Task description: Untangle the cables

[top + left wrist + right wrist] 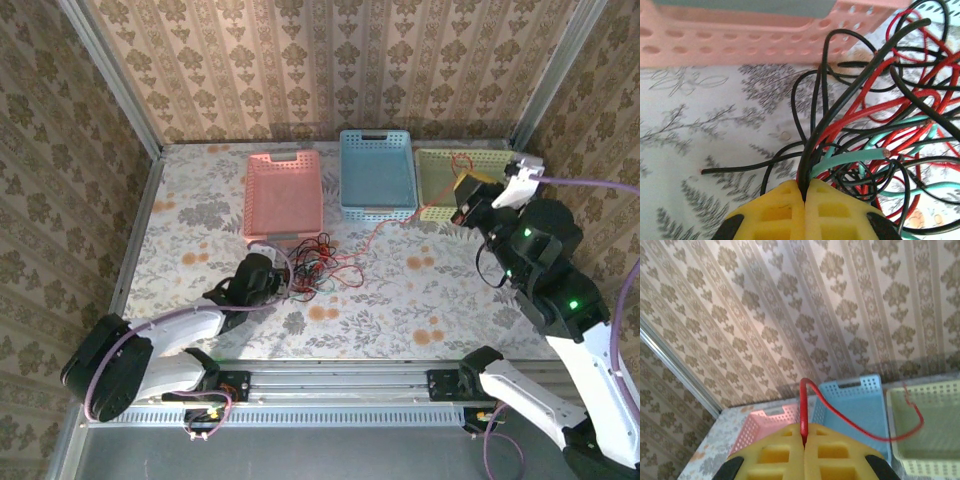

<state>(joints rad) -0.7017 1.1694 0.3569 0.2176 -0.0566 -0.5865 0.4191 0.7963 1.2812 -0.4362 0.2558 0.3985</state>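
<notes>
Cables (318, 265): left end effector (804, 186) tight on black strands (807, 165) amid teal (850, 159); right end effector (804, 432) tight on red (803, 405)

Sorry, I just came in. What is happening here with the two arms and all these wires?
Two robot arms are working on a tangle of cables that lies on the table in front of the pink basket. The left gripper is shut on a few strands at the edge of the pile. The right gripper is shut on one red cable, raised near the yellow-green basket. Most cables lie knotted together.
</notes>
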